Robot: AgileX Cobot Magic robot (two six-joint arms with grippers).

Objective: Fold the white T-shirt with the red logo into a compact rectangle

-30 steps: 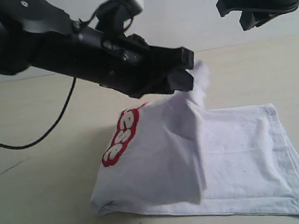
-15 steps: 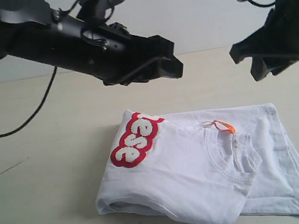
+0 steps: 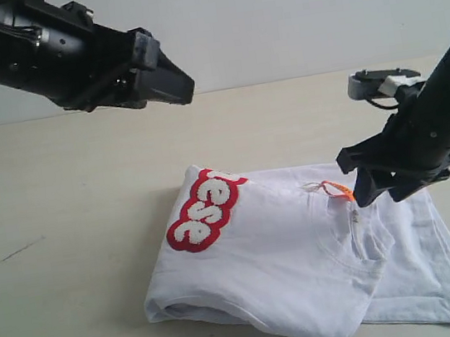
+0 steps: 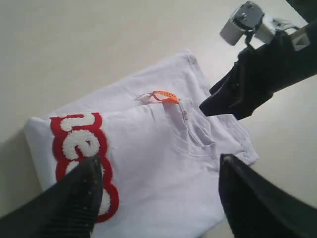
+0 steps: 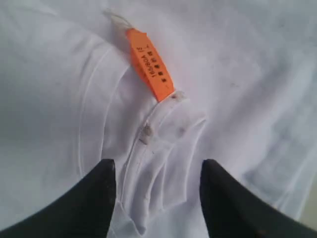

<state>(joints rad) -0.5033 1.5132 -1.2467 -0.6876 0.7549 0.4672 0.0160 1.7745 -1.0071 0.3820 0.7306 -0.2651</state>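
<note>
The white T-shirt (image 3: 298,267) lies folded on the table, its upper layer slanting over a wider lower layer. The red logo (image 3: 201,209) with white letters shows at its back left corner, also in the left wrist view (image 4: 79,148). The ribbed collar (image 5: 148,134) and orange neck tag (image 3: 339,190) (image 5: 148,62) lie near the middle. My left gripper (image 3: 175,79) hangs open high above the table's left, empty. My right gripper (image 3: 379,189) (image 5: 157,171) is open just above the collar, with nothing between its fingers.
The shirt rests on a pale beige table (image 3: 71,265) before a white wall (image 3: 286,9). A thin dark mark (image 3: 20,249) crosses the table at the left. The lower layer's hem (image 3: 441,272) spreads toward the front right.
The left gripper let go of the lifted fold, which dropped flat onto the shirt, and drew back up and left. The right arm came down from the upper right to the collar.
</note>
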